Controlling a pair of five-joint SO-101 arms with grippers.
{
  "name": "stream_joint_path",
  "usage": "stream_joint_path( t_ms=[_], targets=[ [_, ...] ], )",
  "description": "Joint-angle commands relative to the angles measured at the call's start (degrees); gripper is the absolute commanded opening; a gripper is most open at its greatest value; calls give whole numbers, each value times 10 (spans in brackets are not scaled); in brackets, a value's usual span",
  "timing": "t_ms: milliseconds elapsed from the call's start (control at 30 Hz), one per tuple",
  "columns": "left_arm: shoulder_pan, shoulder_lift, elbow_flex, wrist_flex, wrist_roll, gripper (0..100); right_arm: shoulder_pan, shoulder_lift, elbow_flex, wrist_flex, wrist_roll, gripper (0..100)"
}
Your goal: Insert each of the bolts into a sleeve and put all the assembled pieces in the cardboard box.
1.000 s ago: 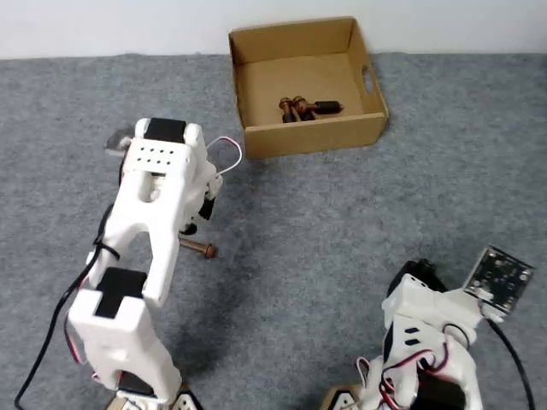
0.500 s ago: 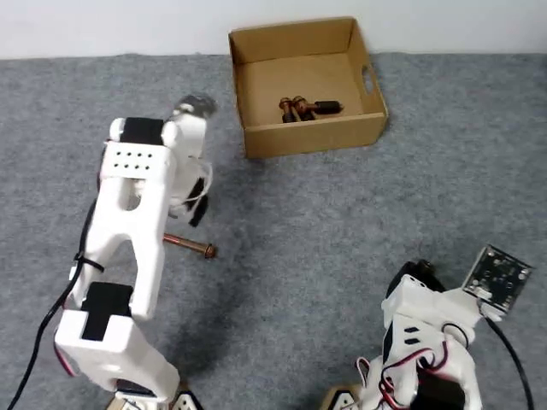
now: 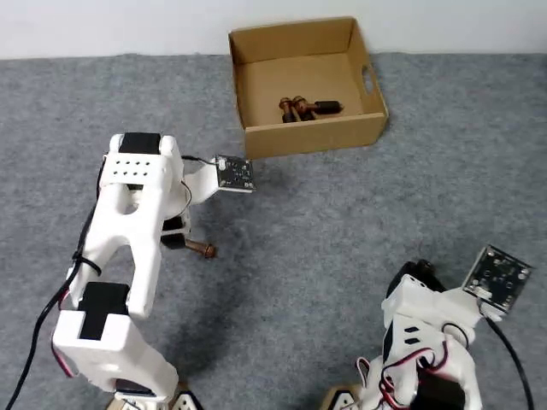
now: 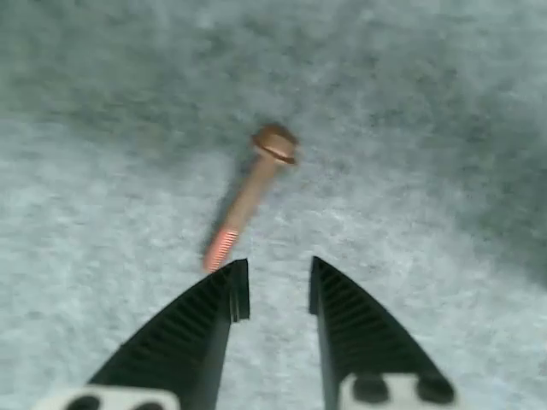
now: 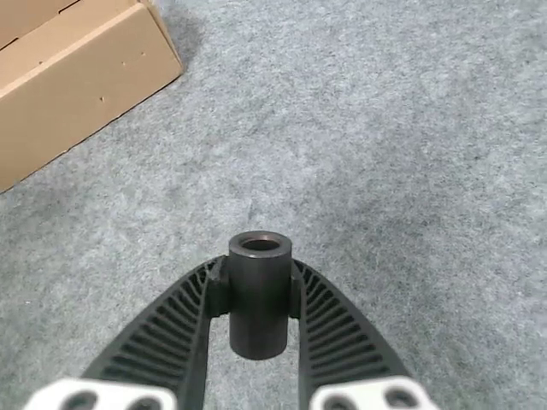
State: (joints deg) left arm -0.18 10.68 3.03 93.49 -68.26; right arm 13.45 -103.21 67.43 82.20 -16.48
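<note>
From up high I see the cardboard box at the far side of the grey carpet. A few assembled pieces lie close together on its floor. The left arm leans out over the carpet. A bolt lies flat there, well apart from the box. Its long side runs left to right across this picture. Its head points toward the middle of the carpet, and its other end goes under the arm. The right arm sits folded at the near edge, well apart from the bolt.

In the left wrist view, the left gripper hangs over the carpet. Its fingers are apart with nothing between them. The bolt lies flat just past them. Its threaded end is the near end, right beside one fingertip, and its head points away from the gripper. It lies a bit slanted to the line of the fingers. I think the fingertip is not touching it, but this view is too blurry for me to be sure.

In the right wrist view, the right gripper is squeezed onto a dark sleeve, one finger on each side. The sleeve's long side runs across the way the fingers squeeze. Its open end faces the camera, so I can look partly into the hole. It is held above the carpet. A corner of the cardboard box shows farther off.
</note>
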Motion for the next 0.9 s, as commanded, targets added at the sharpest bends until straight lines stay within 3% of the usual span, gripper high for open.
stream_joint_path(
  t_ms=[0,200,600,867],
  targets=[
    [4,8,-6,-30,-33,185,6,-1,-4,-6,6,8],
    [11,80,-7,-46,-38,195,6,0,-4,-6,6,8],
    [16,146,-7,-151,-34,193,6,3,-3,-6,6,8],
    [60,161,-3,-139,-34,81,6,2,-3,-6,6,8]
  ],
)
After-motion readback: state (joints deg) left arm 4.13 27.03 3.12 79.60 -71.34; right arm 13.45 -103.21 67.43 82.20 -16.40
